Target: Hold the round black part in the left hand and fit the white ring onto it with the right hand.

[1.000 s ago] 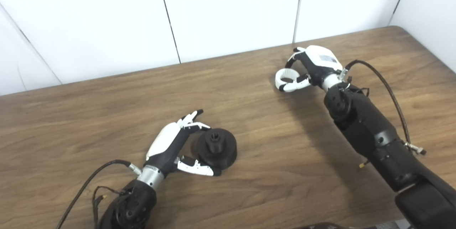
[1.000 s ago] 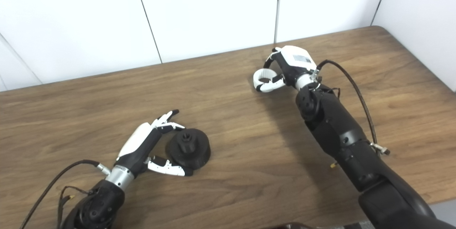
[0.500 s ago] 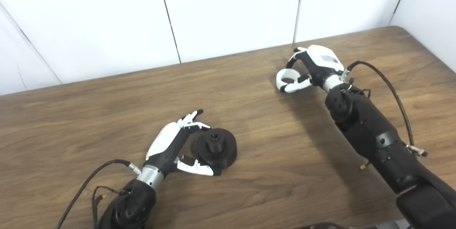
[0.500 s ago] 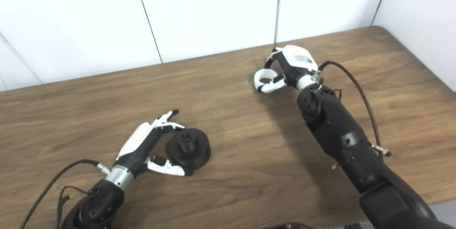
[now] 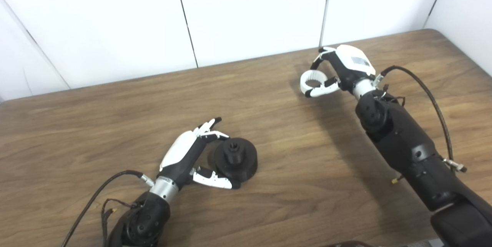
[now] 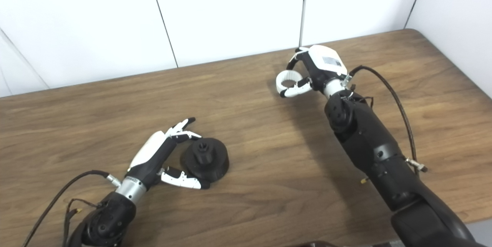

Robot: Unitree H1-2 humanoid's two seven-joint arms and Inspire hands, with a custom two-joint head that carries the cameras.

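1. I see my right hand (image 5: 340, 72) at about 1 o'clock on the table (image 5: 115, 108), thumb and fingers pinching the white ring (image 5: 314, 83). The ring looks lifted clear of the wood, judging by the shadow under it.
2. The round black part (image 5: 235, 158) sits flat on the table near 6 o'clock, its raised hub up, well apart from the ring.
3. My left hand (image 5: 188, 154) is spread around the part's 9 o'clock side, thumb along its near edge and fingers (image 5: 209, 130) at its far edge. I cannot tell whether they touch it; it is not gripped or lifted.
4. Risk: the ring is held only at its rim, so a quick swing toward 7 o'clock could twist it out of the pinch.
5. Risk: if I close the left hand unevenly, the thumb may push the part away sliding.
6. Risk: bringing the ring in tilted could jam it against the hub.
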